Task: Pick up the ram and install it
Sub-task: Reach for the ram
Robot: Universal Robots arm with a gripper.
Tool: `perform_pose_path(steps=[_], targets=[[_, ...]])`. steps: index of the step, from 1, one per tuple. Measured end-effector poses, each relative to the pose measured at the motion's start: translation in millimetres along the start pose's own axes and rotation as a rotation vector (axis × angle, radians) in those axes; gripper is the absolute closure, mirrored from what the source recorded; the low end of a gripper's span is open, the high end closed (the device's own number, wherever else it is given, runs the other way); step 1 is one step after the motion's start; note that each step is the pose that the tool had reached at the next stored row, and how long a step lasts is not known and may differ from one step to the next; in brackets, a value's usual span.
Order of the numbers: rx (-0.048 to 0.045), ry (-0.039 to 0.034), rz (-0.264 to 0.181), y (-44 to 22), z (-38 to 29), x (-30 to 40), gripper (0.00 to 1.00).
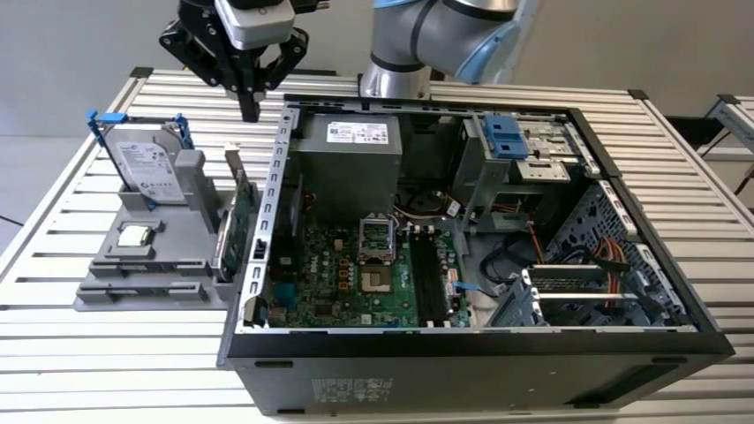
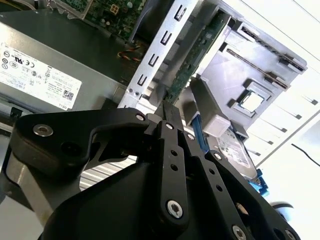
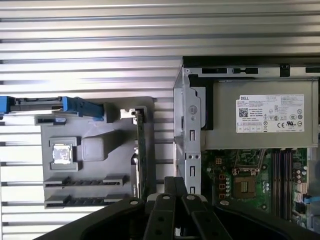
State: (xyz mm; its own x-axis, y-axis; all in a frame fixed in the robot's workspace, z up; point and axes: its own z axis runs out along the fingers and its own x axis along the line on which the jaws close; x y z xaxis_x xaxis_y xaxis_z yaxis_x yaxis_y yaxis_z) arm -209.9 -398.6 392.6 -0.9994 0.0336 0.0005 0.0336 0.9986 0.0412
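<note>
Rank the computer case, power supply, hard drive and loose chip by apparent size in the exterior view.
Largest to smallest:
1. computer case
2. power supply
3. hard drive
4. loose chip
No two look alike.

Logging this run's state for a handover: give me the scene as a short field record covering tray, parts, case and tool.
tray: grey, at the exterior view's left of the case
green card: upright on edge in tray
hard drive: upright, blue frame
case: open, motherboard exposed
tool: shut, nothing visible in it, raised over the gap between tray and case
</note>
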Motion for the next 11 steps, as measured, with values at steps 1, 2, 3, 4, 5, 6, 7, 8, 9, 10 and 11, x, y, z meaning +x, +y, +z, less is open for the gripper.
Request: perform_pose_path(steps=[1,2,3,4,5,6,7,8,9,10,11], targets=[[0.0001,0.0002,-0.001,0.0,0.0,1.0,1.0],[0.0001,0.0003,-0.001,-0.1,0.0,2.0,1.0],[0.0001,0.0004,-0.001,-0.1,0.0,3.0,1.0],[0.0,0.0005,-0.002,-0.1,0.0,4.1,1.0],[0.0,0.0005,-0.002,-0.2,0.0,5.1,1.0],[0.0,0.0006,-0.003,-0.2,0.0,6.2,1.0],[0.0001,0.0008,-0.003,-0.2,0.0,7.2,1.0],[0.0001,0.0008,-0.004,-0.3,0.0,8.3,1.0],[0.0,0.0009,-0.004,-0.3,0.0,9.3,1.0],[0.0001,0.001,-0.005,-0.3,0.0,10.4,1.0],[0.0001,0.0011,-0.005,-0.4,0.0,11.5,1.0]])
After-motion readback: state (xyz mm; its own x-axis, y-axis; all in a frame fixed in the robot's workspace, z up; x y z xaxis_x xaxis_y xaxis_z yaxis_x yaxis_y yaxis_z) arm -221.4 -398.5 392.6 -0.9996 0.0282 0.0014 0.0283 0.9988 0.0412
